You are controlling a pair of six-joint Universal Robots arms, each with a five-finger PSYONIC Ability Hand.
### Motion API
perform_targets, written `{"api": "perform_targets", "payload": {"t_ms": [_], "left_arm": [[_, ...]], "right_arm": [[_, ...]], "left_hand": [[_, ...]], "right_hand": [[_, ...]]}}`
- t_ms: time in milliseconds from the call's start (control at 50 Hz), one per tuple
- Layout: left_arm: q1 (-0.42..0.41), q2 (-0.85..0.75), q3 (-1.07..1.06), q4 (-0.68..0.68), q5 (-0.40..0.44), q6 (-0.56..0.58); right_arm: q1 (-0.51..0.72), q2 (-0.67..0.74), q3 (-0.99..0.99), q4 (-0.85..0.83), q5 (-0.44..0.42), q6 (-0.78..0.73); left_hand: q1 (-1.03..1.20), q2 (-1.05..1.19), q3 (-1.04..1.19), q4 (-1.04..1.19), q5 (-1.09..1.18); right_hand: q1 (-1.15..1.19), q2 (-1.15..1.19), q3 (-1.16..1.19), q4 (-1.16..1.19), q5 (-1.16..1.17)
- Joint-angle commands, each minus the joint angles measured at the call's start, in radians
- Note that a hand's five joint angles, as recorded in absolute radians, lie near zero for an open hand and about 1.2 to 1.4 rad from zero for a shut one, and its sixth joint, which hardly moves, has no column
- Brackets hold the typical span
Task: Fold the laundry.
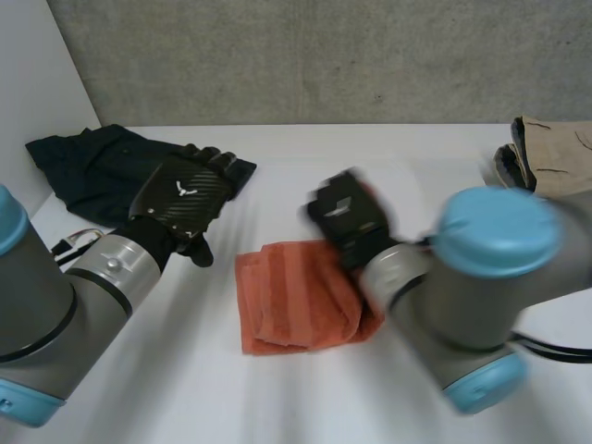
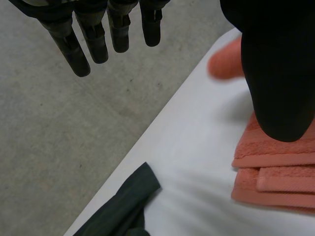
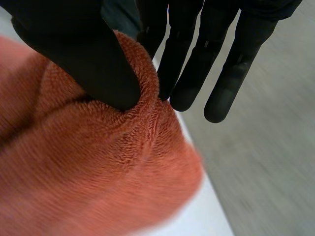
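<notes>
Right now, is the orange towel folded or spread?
Folded: orange towel shows stacked layers along its edge; right hand pinches it.

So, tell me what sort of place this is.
Probably a robotics lab or test bench, not a home: a white table against a raw concrete wall, with laundry staged on it, an orange towel, a dark garment and a beige garment.

Saw a plain salmon-orange towel (image 1: 296, 301), a nearly black dark-green garment (image 1: 88, 166), a beige garment (image 1: 560, 153), a white worktop (image 1: 231, 402), and the black left hand (image 1: 185, 196) with a fine woven pattern on its back.
</notes>
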Motion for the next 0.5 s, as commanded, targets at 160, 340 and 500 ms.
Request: {"api": "perform_targets", "payload": {"t_ms": [160, 340, 500], "left_arm": [[0.049, 0.014, -0.002, 0.000, -0.023, -0.178], [-0.054, -0.058, 0.129, -0.002, -0.079, -0.284], [-0.255, -0.258, 0.316, -0.114, -0.279, -0.342]], "right_arm": [[0.141, 0.155, -0.106, 0.106, -0.118, 0.152], [-0.118, -0.085, -0.011, 0.127, -0.104, 0.561], [-0.180, -0.053, -0.063, 0.342, -0.140, 0.655]], "left_hand": [[0.018, 0.000, -0.003, 0.007, -0.018], [0.038, 0.021, 0.017, 0.027, 0.002], [0.053, 0.036, 0.032, 0.042, 0.017]], "right_hand": [[-0.875, -0.980, -1.011, -1.023, -0.998], [-0.875, -0.980, -1.011, -1.023, -0.998], [-0.875, -0.980, -1.011, -1.023, -0.998]]}}
